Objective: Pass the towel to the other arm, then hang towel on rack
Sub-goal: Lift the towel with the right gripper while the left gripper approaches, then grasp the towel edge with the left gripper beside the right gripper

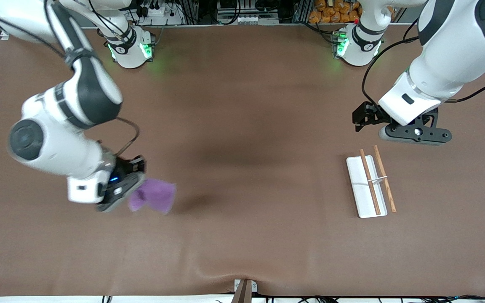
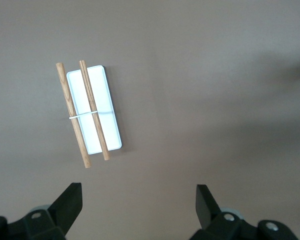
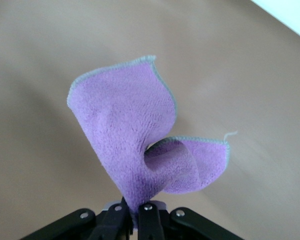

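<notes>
The lilac-purple towel (image 1: 153,196) hangs from my right gripper (image 1: 131,191), which is shut on one corner and holds it above the brown table at the right arm's end. In the right wrist view the towel (image 3: 135,140) curls out from the closed fingers (image 3: 149,212). The rack (image 1: 371,182), a white tray with two wooden rods, lies on the table at the left arm's end. My left gripper (image 1: 359,118) is open and empty, in the air over the table beside the rack. The left wrist view shows the rack (image 2: 90,112) past the spread fingertips (image 2: 71,200).
The brown table mat (image 1: 242,126) spreads between the two arms. A small bracket (image 1: 244,288) sits at the table's front edge. Both arm bases (image 1: 131,48) stand along the back edge.
</notes>
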Motion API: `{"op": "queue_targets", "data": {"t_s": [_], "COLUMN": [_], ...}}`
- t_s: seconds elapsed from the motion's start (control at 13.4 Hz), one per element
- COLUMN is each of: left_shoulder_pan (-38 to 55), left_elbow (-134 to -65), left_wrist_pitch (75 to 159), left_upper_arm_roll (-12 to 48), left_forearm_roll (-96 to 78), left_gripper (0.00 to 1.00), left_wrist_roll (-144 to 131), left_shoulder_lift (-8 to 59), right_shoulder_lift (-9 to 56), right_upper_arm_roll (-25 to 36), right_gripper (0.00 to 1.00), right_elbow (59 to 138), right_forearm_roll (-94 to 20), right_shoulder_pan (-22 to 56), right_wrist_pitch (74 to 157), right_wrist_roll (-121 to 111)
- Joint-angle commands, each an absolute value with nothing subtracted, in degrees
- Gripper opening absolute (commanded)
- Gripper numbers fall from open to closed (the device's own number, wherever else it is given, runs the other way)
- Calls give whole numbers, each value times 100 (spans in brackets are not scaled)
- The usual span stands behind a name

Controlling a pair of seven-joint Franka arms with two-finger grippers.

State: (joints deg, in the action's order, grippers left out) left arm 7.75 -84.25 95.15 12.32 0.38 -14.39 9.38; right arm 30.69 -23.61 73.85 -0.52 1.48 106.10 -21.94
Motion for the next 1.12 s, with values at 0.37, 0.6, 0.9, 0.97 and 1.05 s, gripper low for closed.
{"op": "queue_targets", "data": {"t_s": [0.37, 0.6, 0.9, 0.97, 1.05], "left_shoulder_pan": [853, 826, 730, 712, 677], "left_elbow": [-8394, -8420, -8385, -8385, -8367], "left_wrist_pitch": [10186, 10195, 10195, 10195, 10274], "left_upper_arm_roll": [1327, 1336, 1301, 1283, 1283], "left_forearm_roll": [-132, -141, -588, -728, -991], "left_gripper": [100, 100, 100, 100, 100], "left_wrist_roll": [-2531, -2566, -2681, -2681, -2715], "left_shoulder_lift": [1441, 1669, 1722, 1757, 1827], "right_shoulder_lift": [3208, 3374, 3577, 3586, 3577], "right_upper_arm_roll": [-2962, -2953, -2936, -2936, -2936], "right_gripper": [0, 0, 0, 0, 0], "right_elbow": [7277, 7277, 7277, 7277, 7277], "right_forearm_roll": [-676, -703, -694, -694, -694], "right_shoulder_pan": [1114, 1423, 1679, 1705, 1705], "right_wrist_pitch": [11626, 11803, 12269, 12278, 12270], "right_wrist_roll": [-2197, -2188, -2154, -2119, -2109]}}
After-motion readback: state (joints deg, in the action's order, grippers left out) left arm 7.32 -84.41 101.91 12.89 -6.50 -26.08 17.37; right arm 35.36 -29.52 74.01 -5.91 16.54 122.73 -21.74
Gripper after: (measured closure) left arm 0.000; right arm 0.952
